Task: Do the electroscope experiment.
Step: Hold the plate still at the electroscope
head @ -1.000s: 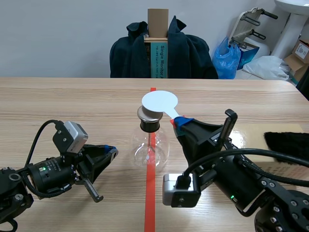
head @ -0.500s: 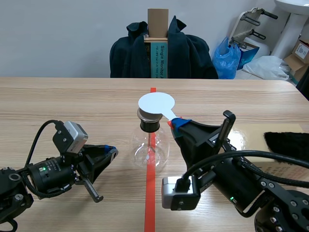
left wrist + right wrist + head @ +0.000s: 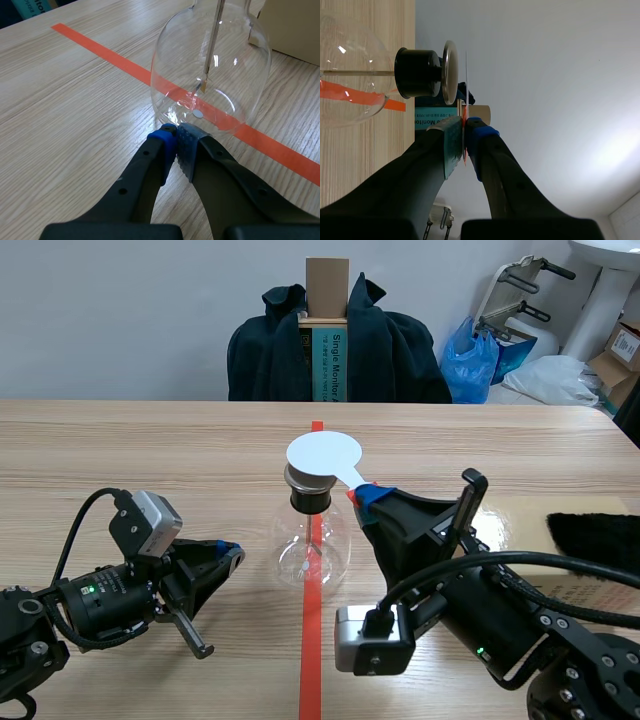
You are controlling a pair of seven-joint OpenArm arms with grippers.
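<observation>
Nearest me, the right arm lies low across the table (image 3: 150,455) with its wrist rolled onto its side. The right gripper (image 3: 464,131) is clamped on the thin handle of one white paddle (image 3: 323,452), whose round face sits flat, close above the flask's metal cap (image 3: 449,72).

The left arm also lies low, stretched toward the middle. The left gripper (image 3: 175,141) has its fingers pressed together with nothing between them, the tips a little short of the flask (image 3: 210,75).

There is one glass flask, standing upright on the red tape line between the two grippers, with one black stopper (image 3: 308,500) and one thin rod (image 3: 212,45) hanging inside.

Off to the right lies one black cloth (image 3: 595,538). Beyond the table stands one chair draped with a dark jacket (image 3: 385,350).
</observation>
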